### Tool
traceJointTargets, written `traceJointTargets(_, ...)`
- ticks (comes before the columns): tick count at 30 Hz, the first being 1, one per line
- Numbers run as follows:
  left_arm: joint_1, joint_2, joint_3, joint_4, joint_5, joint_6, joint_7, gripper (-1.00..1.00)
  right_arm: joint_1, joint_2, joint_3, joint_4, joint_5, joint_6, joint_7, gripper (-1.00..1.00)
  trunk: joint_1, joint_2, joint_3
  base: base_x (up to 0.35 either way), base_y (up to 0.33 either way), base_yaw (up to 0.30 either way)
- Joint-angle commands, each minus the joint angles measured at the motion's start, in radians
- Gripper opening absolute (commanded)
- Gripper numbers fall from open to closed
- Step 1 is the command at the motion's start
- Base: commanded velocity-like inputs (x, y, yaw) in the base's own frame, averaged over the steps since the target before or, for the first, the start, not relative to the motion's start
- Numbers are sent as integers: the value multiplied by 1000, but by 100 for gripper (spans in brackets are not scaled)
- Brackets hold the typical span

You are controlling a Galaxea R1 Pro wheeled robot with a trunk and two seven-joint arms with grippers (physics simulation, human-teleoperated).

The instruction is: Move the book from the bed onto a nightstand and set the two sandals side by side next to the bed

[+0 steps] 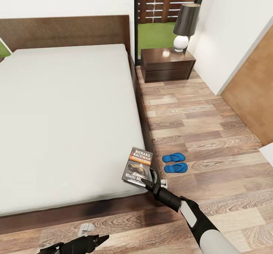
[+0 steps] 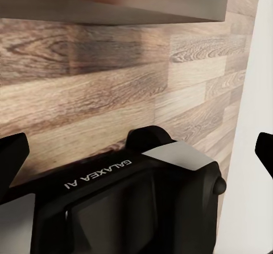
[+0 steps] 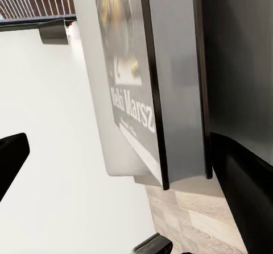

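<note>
The book [image 1: 138, 165] lies on the light-grey mattress of the bed [image 1: 64, 114], at its near right corner and close to the edge. My right gripper [image 1: 150, 177] is at the book's near corner and stands open. In the right wrist view the book [image 3: 128, 95] sits close beside one dark finger [image 3: 244, 169], with the other finger far off. Two blue sandals [image 1: 173, 157] [image 1: 176, 167] lie side by side on the floor, just right of the bed. My left gripper [image 1: 99, 240] hangs low over the floor in front of the bed, its fingers [image 2: 11, 157] spread open and empty.
A dark-brown nightstand [image 1: 167, 63] with a black-shaded lamp [image 1: 185, 23] stands at the back right beside the headboard. A strip of wood-plank floor [image 1: 197, 133] runs between the bed and a white wall, with a wooden panel [image 1: 254, 95] further right.
</note>
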Motion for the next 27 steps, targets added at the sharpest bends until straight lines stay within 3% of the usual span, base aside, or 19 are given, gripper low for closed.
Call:
traceJointTargets(1,0,1,-8,0,10,3,-2,100,-1,1,-6,0,-2,3,1,100,0,0,-1,0,0,0)
traceJointTargets(27,0,1,-8,0,10,4,-2,100,-1,1,-6,0,-2,3,1,100,-4,7,3,0,0,0)
